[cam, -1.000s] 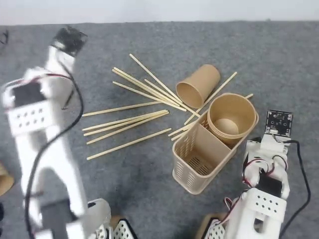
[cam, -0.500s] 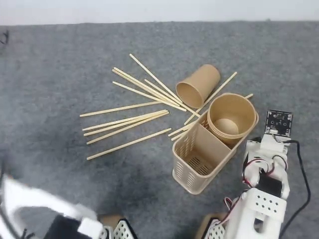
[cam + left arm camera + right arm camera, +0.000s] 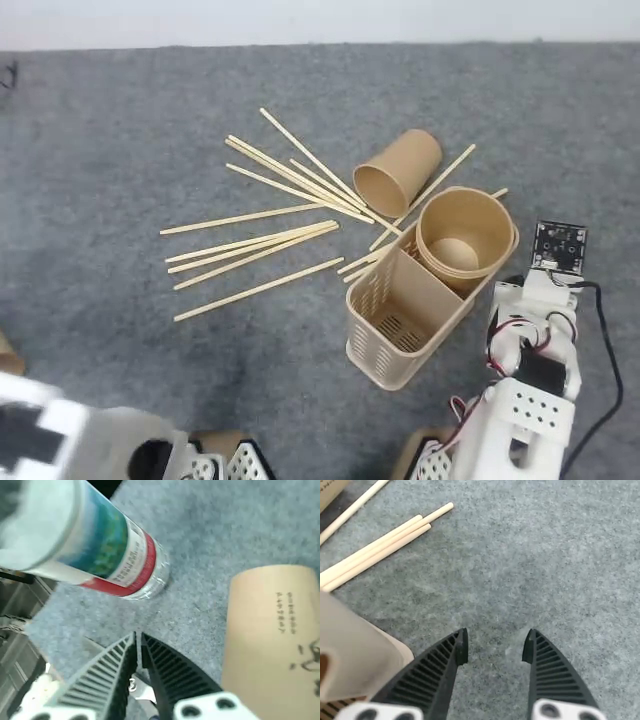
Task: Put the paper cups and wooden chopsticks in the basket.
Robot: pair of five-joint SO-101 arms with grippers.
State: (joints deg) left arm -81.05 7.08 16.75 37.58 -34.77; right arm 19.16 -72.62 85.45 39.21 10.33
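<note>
Your right gripper [image 3: 495, 647] hangs open and empty over the grey mat [image 3: 150, 120] beside the basket [image 3: 410, 320], whose far compartment holds nested paper cups [image 3: 462, 235]. Another cup [image 3: 398, 172] lies on its side just beyond the basket among the scattered chopsticks [image 3: 255, 245]. Your left gripper [image 3: 138, 639], jaws closed on nothing, sits near yet another cup [image 3: 272, 625] and a plastic bottle [image 3: 100, 545].
</note>
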